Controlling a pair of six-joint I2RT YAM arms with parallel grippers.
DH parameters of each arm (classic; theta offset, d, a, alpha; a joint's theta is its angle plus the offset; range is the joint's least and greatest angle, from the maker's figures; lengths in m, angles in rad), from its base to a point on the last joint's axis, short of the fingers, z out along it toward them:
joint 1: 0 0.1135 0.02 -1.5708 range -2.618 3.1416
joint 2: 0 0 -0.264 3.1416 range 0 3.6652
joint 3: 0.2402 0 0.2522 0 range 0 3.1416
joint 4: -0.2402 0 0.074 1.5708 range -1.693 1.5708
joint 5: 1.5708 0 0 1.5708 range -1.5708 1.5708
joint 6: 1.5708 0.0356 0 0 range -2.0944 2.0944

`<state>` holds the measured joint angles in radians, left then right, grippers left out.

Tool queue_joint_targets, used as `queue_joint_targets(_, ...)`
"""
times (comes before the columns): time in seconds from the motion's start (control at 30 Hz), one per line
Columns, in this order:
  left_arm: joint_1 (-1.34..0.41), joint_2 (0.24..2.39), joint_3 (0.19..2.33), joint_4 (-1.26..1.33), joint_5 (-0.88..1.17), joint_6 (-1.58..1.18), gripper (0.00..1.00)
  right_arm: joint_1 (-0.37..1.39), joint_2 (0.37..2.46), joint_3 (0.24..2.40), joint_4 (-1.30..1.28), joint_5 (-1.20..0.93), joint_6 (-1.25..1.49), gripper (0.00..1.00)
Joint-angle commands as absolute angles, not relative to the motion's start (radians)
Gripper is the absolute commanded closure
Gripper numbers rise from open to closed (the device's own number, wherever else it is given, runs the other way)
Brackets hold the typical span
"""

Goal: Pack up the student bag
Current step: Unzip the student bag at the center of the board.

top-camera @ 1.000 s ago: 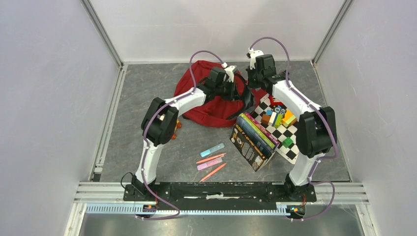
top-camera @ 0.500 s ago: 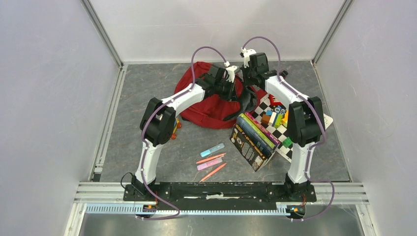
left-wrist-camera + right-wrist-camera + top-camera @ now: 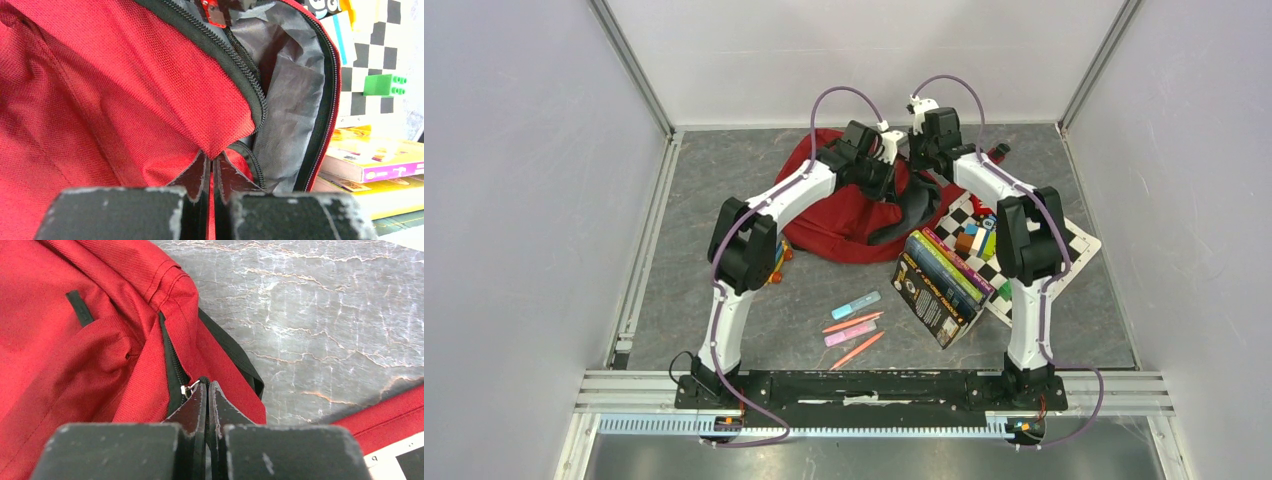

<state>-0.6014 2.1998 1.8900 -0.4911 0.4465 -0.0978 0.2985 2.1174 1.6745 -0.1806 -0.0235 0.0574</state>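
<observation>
The student bag [image 3: 839, 215], a dark red backpack, lies at the back middle of the table, its main zip partly open onto grey lining [image 3: 292, 95]. My left gripper [image 3: 887, 178] is shut on the red fabric edge of the bag's flap [image 3: 214, 159], holding it up beside the opening. My right gripper [image 3: 914, 158] is shut on the black zip pull [image 3: 206, 387] at the bag's corner [image 3: 75, 340]; its metal ring [image 3: 187, 389] shows just left of the fingertips.
Books [image 3: 939, 282] lean beside the bag on the right, also in the left wrist view [image 3: 372, 160]. A checkered mat [image 3: 1034, 262] holds coloured blocks, with a green brick [image 3: 384, 84]. Highlighters and pens [image 3: 854, 322] lie in front. Walls enclose the table.
Both grippers have moved back and left over the bag. The right arm has stretched further out, and the bag's opening has widened with more dark lining showing.
</observation>
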Motion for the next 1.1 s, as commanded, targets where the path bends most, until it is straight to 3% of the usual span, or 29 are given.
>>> queue_joint_targets(0.0,-0.6,2.202,1.948,-0.591,0.504,-0.041,0.98,0.286,2.163,1.743,-0.064,0.003,0.072,1.0)
queue_joint_targets(0.6,-0.575,2.244,1.997,-0.663,0.584,-0.002,0.98,0.3,2.303,1.844,0.095,-0.057,0.225,0.99)
queue_joint_targets(0.73,-0.569,2.241,1.999,-0.664,0.578,-0.008,0.98,0.307,2.313,1.859,0.097,-0.055,0.234,0.94)
queue_joint_targets(0.97,-0.447,2.188,1.966,-0.502,0.566,-0.236,0.98,0.293,2.197,1.775,0.083,0.033,0.178,0.73)
queue_joint_targets(1.03,-0.41,2.17,1.945,-0.439,0.577,-0.297,0.98,0.28,2.151,1.743,0.08,0.034,0.173,0.63)
queue_joint_targets(1.07,-0.396,2.166,1.942,-0.418,0.585,-0.323,0.98,0.273,2.132,1.73,0.073,0.032,0.174,0.5)
